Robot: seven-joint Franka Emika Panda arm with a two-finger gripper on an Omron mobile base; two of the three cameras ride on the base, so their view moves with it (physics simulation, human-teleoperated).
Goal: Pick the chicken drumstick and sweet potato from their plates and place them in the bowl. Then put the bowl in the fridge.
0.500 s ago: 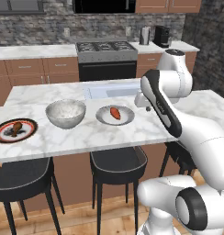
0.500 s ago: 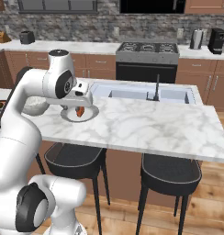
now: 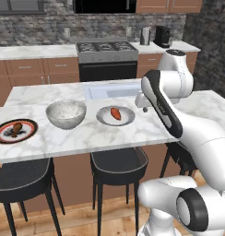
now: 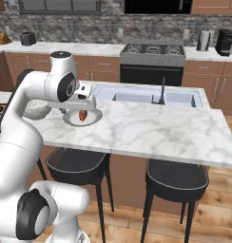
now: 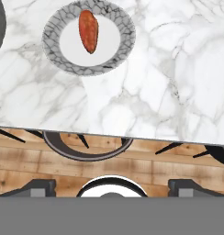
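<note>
Sweet potato [image 5: 88,30] first, since it lies nearest to me: it rests alone in the pale middle of the light grey plate [image 5: 118,59], long axis running up and down the hand view, one tapered end toward the plate's far rim. From the left base view the same plate [image 3: 127,121] sits just beside the bowl [image 3: 66,114] on the marble counter [image 3: 86,136], and the chicken drumstick [image 3: 14,128] waits on the red-rimmed plate [image 3: 26,135] further along, well apart from me.

My fingers stand wide and hold nothing; my gripper [image 5: 112,187] hangs out past the counter's front edge, over a black stool [image 5: 86,146], not yet above the plate.

To do this pick well, I judge I should first carry my hand forward until the tuber sits squarely between my fingertips, then keep my wrist as it is so the pads close across its narrow waist, not along its length. It looks smooth and rounded, so a grip near a tapered end would likely squeeze it out; the thick middle is the safer place. I should come down straight, stopping short of the plate so my tips don't shove it. Then lift clear before swinging toward the bowl.
</note>
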